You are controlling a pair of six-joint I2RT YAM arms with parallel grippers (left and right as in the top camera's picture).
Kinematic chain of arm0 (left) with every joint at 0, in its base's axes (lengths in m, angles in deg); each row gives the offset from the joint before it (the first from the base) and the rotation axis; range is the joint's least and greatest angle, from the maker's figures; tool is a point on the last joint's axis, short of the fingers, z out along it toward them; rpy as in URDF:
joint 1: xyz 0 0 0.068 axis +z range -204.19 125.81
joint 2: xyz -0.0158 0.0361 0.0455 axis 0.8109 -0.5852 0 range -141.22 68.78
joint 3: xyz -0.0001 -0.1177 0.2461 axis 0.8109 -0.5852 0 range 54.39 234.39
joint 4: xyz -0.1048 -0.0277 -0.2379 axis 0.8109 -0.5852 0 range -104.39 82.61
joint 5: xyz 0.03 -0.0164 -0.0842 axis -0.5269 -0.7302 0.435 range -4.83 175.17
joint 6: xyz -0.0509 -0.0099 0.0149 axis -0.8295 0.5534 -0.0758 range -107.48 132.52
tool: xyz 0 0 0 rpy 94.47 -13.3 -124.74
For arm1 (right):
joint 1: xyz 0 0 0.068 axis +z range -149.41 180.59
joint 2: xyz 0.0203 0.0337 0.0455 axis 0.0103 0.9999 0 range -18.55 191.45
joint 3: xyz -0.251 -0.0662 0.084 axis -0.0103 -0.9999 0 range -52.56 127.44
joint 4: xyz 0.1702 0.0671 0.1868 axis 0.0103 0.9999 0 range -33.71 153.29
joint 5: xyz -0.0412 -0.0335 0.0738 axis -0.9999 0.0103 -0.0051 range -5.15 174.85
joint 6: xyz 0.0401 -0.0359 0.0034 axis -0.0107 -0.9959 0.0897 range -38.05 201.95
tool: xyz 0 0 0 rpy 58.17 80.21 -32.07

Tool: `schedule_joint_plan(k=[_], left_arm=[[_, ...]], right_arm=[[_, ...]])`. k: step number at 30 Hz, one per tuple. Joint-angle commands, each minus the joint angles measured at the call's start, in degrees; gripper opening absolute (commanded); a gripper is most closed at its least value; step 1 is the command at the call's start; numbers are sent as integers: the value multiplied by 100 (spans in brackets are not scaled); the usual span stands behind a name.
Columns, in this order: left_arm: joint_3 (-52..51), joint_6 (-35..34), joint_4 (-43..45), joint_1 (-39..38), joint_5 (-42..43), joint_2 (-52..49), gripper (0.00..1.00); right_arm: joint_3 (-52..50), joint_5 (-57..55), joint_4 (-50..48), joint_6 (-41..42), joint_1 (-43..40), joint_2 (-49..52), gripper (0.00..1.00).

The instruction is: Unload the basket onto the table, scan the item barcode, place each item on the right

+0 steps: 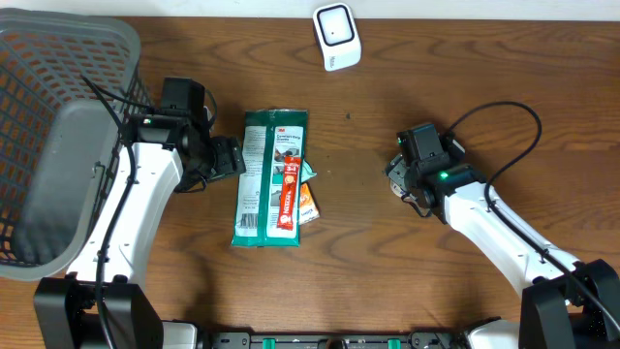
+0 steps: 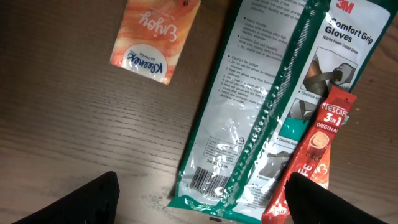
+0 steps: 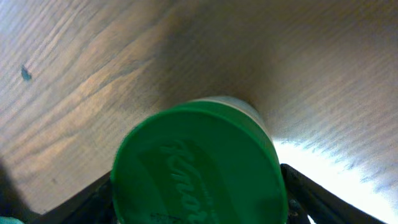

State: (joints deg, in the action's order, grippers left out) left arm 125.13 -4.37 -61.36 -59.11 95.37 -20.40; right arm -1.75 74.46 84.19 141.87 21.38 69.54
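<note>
Over on the right side of the table [image 1: 484, 78], the right pincer [image 1: 398, 181] is down low around a container with a green lid [image 3: 199, 168]. That is where the item sits: on the wood, well right of the other goods. In the right wrist view the raised lettering on the lid fills the middle of the frame, with a dark finger [image 3: 311, 199] on each flank. The fingers are right at the lid's edge, but it's impossible to tell whether they are pressing on it or only bracketing it. The container's barcode is not in view from here. The white barcode scanner [image 1: 336, 37] rests at the far edge of the table, well apart from both arms. The left pincer [image 1: 229, 156] hangs just beside the left edge of a 3M Comfort Grip Gloves packet [image 1: 269, 179], its fingers [image 2: 93, 202] spread wide and holding nothing. The packet lies flat mid-table, and the left wrist camera picks out a barcode [image 2: 202, 180] printed near its lower edge. A red Nescafé 3-in-1 stick [image 1: 289, 191] lies lengthwise on top of the packet's right half. The same wrist view shows an orange Kleenex tissue pack [image 2: 155, 37] on bare wood, apart from the packet. A grey plastic basket [image 1: 68, 39] occupies the left end of the table beside the left arm.
</note>
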Motion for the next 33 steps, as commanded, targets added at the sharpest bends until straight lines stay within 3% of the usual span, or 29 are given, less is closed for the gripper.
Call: schedule_joint_plan(k=[1, 10, 13, 17, 20, 23, 25, 28, 33], left_arm=[[-2, -13, -31, -2, -15, -44, 86], [-2, -13, -31, -2, -15, -44, 86], [-2, -13, -31, -2, -17, -44, 86], [-2, -13, -31, -2, -15, -44, 86], [-2, -13, -31, -2, -17, -44, 86], [-2, -13, -31, -2, -15, -44, 86], [-2, -13, -31, -2, -15, -44, 86], [-2, -13, -31, -2, -15, -44, 86], [-2, -13, -31, -2, -17, -44, 86]], right_arm=[[33, -140, -46, -1453, -24, -15, 64], [190, -136, -127, -5121, -24, -15, 61], [192, -136, -122, -5576, -24, -20, 79], [603, -136, 28, -5574, -24, -177, 92], [1537, -107, 730, -5117, -24, -354, 99], [2529, -111, 1646, -4400, -24, -376, 99], [2889, -46, 2179, -3327, -37, -374, 99], [2894, -26, 2540, -2881, -144, -280, 99], [2892, 739, 2896, -2844, -553, 330, 99]])
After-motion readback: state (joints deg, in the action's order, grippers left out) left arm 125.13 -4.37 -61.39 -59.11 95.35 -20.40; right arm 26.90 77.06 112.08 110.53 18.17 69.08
